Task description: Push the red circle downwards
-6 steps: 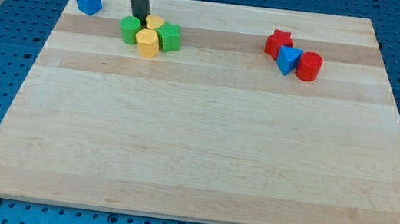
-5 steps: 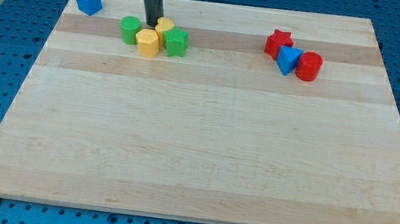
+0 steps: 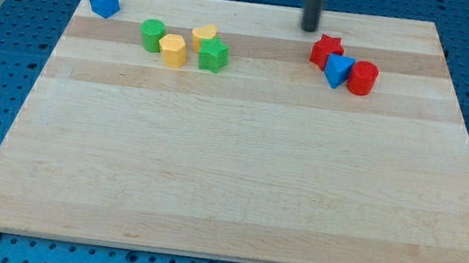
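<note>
The red circle (image 3: 362, 77) is a short red cylinder at the upper right of the wooden board (image 3: 235, 195). A blue triangle (image 3: 338, 70) touches its left side, and a red star (image 3: 326, 49) sits up and left of the triangle. My tip (image 3: 310, 27) is near the board's top edge, just up and left of the red star and apart from it. It is well left of and above the red circle.
A green cylinder (image 3: 152, 34), a yellow hexagon (image 3: 172, 50), a second yellow block (image 3: 203, 37) and a green star (image 3: 214, 55) cluster at the upper left. A blue block (image 3: 103, 0) sits at the top left corner.
My tip has moved far right along the top, from the yellow and green cluster to beside the red star. The green star and upper yellow block were pushed slightly right.
</note>
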You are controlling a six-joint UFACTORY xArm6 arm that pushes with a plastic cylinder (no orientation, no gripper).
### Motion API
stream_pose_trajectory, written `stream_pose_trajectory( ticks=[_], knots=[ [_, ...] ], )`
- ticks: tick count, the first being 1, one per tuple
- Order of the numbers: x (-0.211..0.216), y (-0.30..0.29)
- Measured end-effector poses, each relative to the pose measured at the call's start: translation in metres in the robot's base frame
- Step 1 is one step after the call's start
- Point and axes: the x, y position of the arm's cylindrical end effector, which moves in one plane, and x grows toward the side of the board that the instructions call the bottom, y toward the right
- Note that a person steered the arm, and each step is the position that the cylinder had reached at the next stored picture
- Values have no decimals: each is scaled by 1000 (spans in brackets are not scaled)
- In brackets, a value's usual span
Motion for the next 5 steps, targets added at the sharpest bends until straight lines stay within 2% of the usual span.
stream_pose_trajectory(
  ticks=[1,2,4,5],
  knots=[
    [54,25],
    [70,31],
    [135,31],
    [149,20]
  ],
)
